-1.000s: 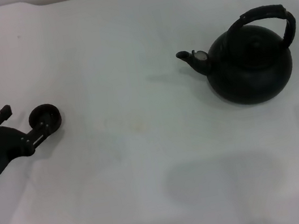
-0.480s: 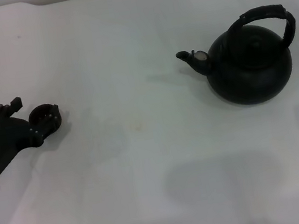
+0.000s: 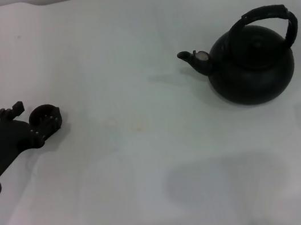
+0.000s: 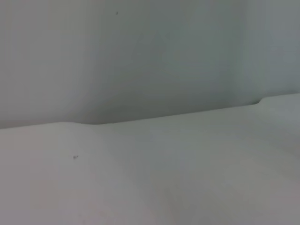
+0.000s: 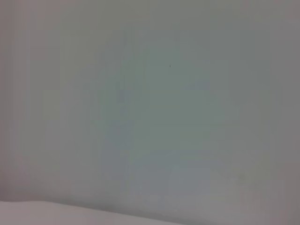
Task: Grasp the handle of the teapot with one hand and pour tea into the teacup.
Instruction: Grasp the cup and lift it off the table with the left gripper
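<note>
White tabletop (image 3: pixel 148 165) fills the head view, plain and pale, with a rounded lighter edge along its far side. On the robot's right half stands the large round matte black teapot (image 3: pixel 251 66), upright on the surface, its short curved spout with a black tip pointing toward the robot's left. Over its top arches the thick black ribbed handle (image 3: pixel 271 17), free of any contact. Well apart from it, near the left edge of the table, sits the small round dark handleless teacup (image 3: pixel 43 115), low and bowl-like. The left gripper (image 3: pixel 28 121) reaches in from the lower left on its black arm, lying low at the table with one finger against the near side of the cup and another raised finger farther left; its jaws are open and do not clasp the cup. The left wrist view shows only pale surface and a blank wall, and the right wrist view shows only blank grey, so the right gripper is not seen anywhere.
</note>
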Action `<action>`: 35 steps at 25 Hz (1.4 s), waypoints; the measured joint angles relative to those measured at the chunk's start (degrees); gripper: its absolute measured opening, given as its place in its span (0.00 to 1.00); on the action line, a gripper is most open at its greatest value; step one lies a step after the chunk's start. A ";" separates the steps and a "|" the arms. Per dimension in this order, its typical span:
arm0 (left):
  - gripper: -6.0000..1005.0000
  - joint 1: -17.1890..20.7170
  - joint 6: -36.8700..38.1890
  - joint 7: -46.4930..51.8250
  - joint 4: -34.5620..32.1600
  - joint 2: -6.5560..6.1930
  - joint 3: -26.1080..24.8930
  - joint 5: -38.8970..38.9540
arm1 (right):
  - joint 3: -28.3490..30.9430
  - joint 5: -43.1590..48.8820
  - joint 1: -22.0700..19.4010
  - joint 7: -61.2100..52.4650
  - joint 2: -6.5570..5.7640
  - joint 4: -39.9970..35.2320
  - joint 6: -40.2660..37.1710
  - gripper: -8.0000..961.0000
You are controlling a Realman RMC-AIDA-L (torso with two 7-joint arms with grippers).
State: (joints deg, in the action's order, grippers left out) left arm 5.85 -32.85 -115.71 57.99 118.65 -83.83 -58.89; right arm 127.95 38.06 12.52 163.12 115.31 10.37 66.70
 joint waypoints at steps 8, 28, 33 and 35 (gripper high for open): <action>0.86 -1.86 -1.27 1.05 -2.72 -0.02 0.00 -0.08 | 0.02 0.03 0.64 0.00 -0.06 0.01 -0.57 0.58; 0.86 -3.35 -1.30 2.17 -5.17 -0.09 -0.40 -0.96 | 0.02 0.14 0.55 0.00 0.00 0.08 -0.50 0.58; 0.84 -3.46 -1.28 2.54 -5.28 -0.09 -0.82 -1.02 | 0.02 0.10 0.34 0.00 0.00 0.05 -0.43 0.58; 0.81 -3.56 -1.36 2.66 -5.28 -0.09 -0.84 -1.39 | 0.02 0.09 0.32 0.00 0.00 0.03 -0.39 0.58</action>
State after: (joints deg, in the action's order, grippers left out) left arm 2.30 -34.21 -113.05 52.72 118.57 -84.67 -60.28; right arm 127.97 38.14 12.84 163.12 115.32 10.40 66.31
